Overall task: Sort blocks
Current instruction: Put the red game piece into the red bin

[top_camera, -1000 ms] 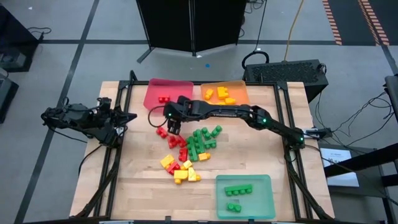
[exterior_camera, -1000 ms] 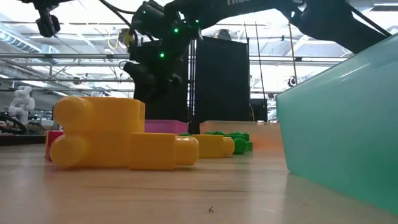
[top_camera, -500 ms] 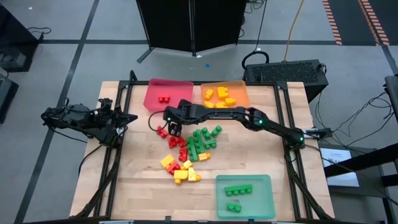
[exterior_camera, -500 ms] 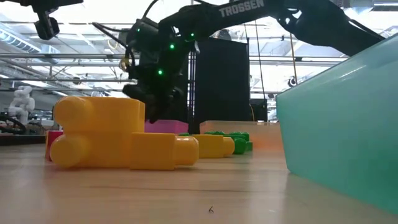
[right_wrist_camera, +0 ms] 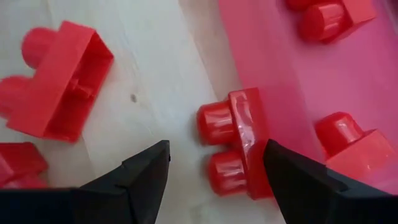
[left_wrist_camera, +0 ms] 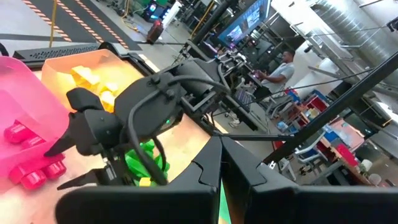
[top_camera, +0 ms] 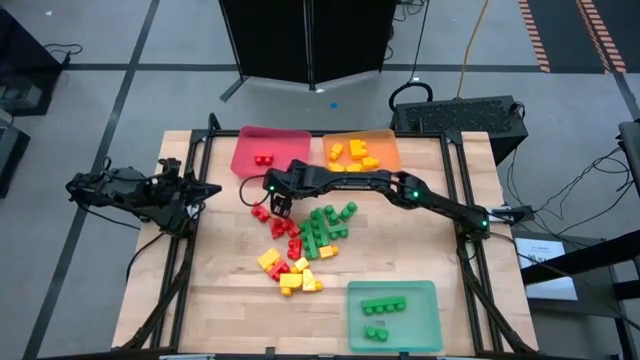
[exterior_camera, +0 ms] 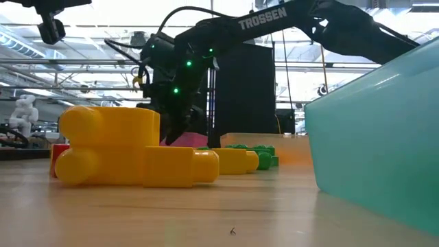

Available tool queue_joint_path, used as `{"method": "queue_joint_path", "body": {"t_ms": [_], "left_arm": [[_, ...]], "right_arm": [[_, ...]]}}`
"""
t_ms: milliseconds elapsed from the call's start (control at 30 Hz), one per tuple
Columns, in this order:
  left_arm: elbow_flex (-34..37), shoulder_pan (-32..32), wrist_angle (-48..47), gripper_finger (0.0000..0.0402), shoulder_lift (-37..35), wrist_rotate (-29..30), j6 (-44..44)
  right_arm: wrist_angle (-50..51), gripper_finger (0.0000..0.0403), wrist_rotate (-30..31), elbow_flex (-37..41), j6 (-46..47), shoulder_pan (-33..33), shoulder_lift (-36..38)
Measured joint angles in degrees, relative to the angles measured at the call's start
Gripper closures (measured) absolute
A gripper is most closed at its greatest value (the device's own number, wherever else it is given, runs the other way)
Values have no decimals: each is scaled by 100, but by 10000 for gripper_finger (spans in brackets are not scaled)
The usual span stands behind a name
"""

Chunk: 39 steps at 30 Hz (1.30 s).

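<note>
Red block (right_wrist_camera: 233,149) is seen between the spread fingers of the right tool (right_wrist_camera: 214,180), lying on the table (right_wrist_camera: 161,74) right at the edge of the pink tray (right_wrist_camera: 292,68); no contact with either finger is visible. The right tool (top_camera: 281,204) is lowered over the far end of the pile of red, yellow and green blocks (top_camera: 300,245), just in front of the pink tray (top_camera: 270,150). Another red block (right_wrist_camera: 59,84) lies just beside the tool, on bare wood. Two more red blocks (right_wrist_camera: 351,143) are seen inside the tray. The left tool (top_camera: 205,187) is parked at the table's left edge, well apart from the pile, fingers closed together, nothing held.
</note>
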<state>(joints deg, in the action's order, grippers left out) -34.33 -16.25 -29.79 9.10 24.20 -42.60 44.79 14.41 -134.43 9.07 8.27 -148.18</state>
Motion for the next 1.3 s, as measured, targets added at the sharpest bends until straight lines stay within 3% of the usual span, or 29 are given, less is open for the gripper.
{"method": "queue_joint_path", "body": {"t_ms": [167,367,733,1300], "left_arm": [[0,0,1,391,-2,1,1],[0,-2,1,391,-2,1,1],[0,-2,8,391,0,-43,-2],[0,-2,-42,391,-2,-58,100]], "right_arm": [[-6,151,-675,0,72,-1,3],[29,151,-876,-2,34,-309,11],[-11,151,-370,-52,-151,-612,43],[-58,151,-751,-52,-674,-216,11]]}}
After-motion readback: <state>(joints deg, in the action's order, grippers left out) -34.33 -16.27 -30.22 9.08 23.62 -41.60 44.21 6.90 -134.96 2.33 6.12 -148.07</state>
